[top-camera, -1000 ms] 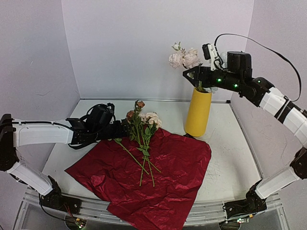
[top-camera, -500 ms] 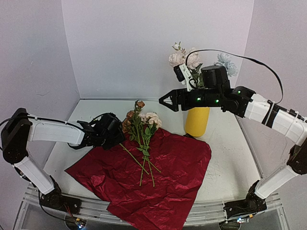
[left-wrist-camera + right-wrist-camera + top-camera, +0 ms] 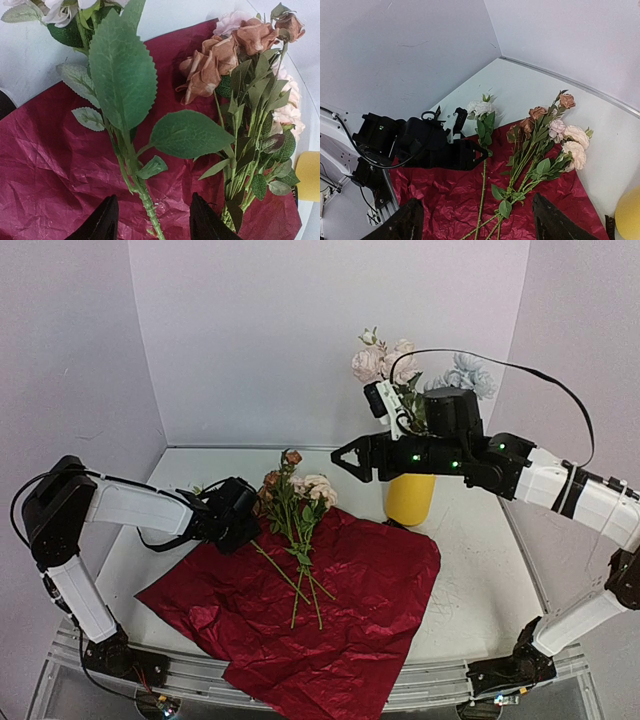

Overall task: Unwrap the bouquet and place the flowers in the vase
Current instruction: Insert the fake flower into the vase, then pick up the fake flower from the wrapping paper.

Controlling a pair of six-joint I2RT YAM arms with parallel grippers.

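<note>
Red wrapping sheet point(image 3: 340, 620) is seen spread flat on the table point(image 3: 480, 560), so the unwrapping is judged done. The yellow vase point(image 3: 408, 498) stands upright at the back right, just off the sheet's far corner, with a few blooms point(image 3: 385, 360) already in it. The remaining flowers point(image 3: 298, 510) lie loose on the sheet's far left part, heads pointing away from the arms. One white-headed stem point(image 3: 131, 165) is straddled by the left gripper point(image 3: 152, 216). Its jaws are half closed either side of the stem, with a gap left on both sides and nothing clamped yet. The right gripper point(image 3: 338, 456) is held wide and empty, high above the sheet in front of the vase. For a clean pick, this stem alone is best closed on below its lowest leaf, with the sheet kept out of the jaws, then lifted free of its neighbours. Against a second ago, the right arm is found swung leftward, off the vase mouth. The left gripper is found advanced to the stems and narrowed.
</note>
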